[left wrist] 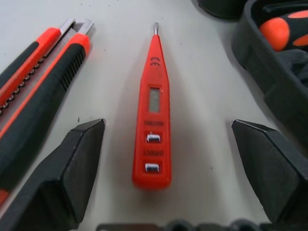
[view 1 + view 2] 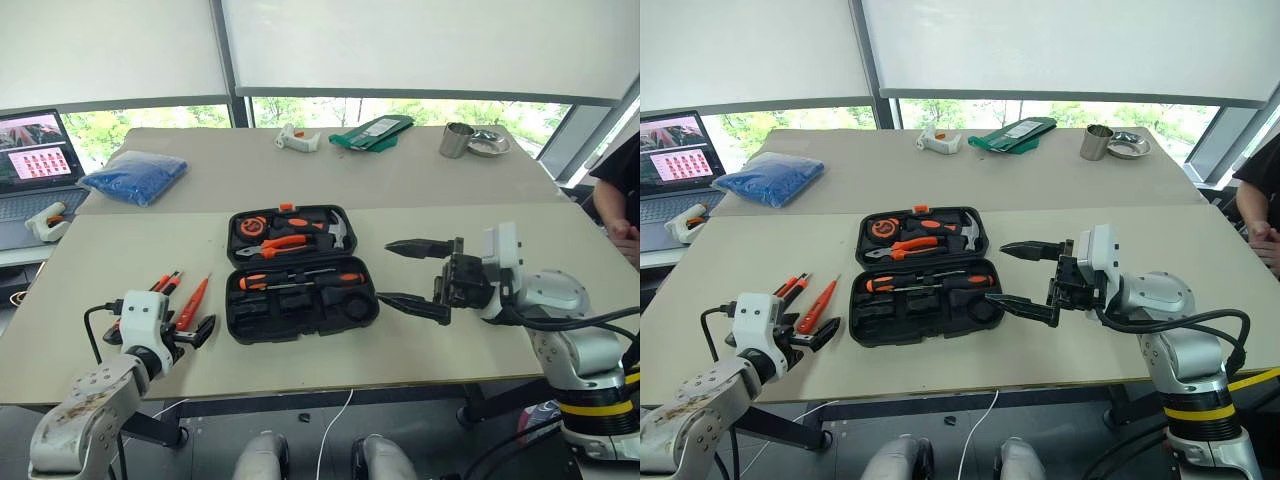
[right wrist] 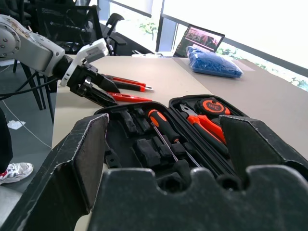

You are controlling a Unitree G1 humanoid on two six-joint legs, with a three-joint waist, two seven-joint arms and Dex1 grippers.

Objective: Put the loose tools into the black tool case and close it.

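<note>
The left gripper (image 1: 166, 159) is straddling the slim orange plastic tester screwdriver (image 1: 153, 113) with fingers released, lining up a grasp; the right gripper's (image 2: 412, 277) fingers are hanging released too.

One tester screwdriver (image 1: 152, 115), one case (image 2: 300, 272)

Markings on the tester screwdriver

The slim orange tester screwdriver (image 1: 152, 115) carries a small moulded mark near its tip that looks like "CE", a little grey display window with nothing readable in it, and two embossed words above its metal buttons, too faint to make out. The laptop (image 2: 36, 160) screen shows a grid of small pictures, with no legible words.
</note>
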